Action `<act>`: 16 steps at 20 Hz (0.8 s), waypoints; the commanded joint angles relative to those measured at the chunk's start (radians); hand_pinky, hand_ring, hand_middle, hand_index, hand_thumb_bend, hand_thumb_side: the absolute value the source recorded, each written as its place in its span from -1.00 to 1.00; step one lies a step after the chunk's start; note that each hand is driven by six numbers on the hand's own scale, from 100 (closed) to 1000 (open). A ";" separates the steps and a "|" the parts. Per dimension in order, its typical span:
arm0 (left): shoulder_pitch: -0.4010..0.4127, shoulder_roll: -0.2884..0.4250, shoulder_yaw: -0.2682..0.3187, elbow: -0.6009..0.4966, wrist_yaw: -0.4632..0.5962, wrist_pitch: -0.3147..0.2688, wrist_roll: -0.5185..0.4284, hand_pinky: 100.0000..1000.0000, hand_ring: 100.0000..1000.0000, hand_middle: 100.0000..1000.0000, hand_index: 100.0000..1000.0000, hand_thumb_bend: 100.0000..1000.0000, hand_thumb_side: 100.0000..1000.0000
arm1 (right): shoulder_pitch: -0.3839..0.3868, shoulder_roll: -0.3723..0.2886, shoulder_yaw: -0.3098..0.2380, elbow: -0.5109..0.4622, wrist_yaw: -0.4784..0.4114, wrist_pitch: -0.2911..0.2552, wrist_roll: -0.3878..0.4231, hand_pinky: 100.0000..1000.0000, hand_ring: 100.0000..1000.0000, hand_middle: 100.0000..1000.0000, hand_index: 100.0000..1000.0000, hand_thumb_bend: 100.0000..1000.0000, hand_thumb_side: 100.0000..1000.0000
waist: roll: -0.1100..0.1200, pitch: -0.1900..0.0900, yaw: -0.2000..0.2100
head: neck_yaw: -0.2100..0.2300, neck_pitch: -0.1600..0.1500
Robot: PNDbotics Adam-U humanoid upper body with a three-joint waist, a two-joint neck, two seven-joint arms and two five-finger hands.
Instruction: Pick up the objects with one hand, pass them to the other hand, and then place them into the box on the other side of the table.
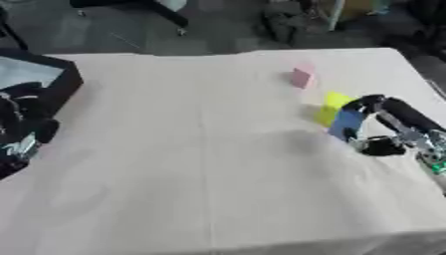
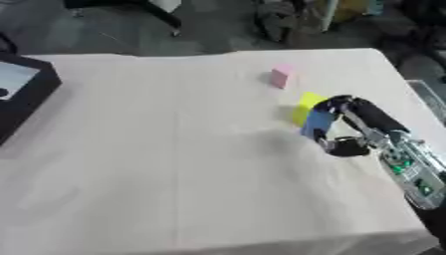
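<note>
A blue block (image 1: 346, 124) is off the table a little, at the right side, with my right hand (image 1: 383, 124) shut on it, fingers over its top and thumb below. Right behind it, a yellow block (image 1: 334, 105) stands on the cloth-covered table (image 1: 191, 149), clear of the blue one. Farther back a pink block (image 1: 301, 77) stands alone. The black box (image 1: 62, 79) with a pale inside sits at the table's far left. My left hand (image 1: 21, 130) shows dark at the left edge, just in front of that box.
The table's right edge runs close beside my right forearm (image 2: 405, 162). Chair legs and dark clutter (image 1: 287, 22) stand on the floor beyond the far edge.
</note>
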 commanded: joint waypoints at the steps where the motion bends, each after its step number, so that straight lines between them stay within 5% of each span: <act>1: -0.025 0.037 -0.016 0.010 0.029 0.002 -0.020 0.40 0.43 0.44 0.66 0.05 0.14 | -0.052 -0.003 0.024 -0.109 -0.018 -0.027 0.001 0.48 0.19 0.03 0.48 -1.00 -0.92 | 0.001 -0.014 -0.002 | 0.004 -0.002; 16: -0.132 0.103 -0.187 0.099 0.174 0.046 -0.173 0.35 0.39 0.42 0.67 0.10 0.20 | -0.364 0.196 0.242 -0.305 -0.070 -0.157 0.070 0.46 0.18 0.04 0.49 -0.94 -0.98 | 0.003 -0.016 0.007 | 0.023 -0.002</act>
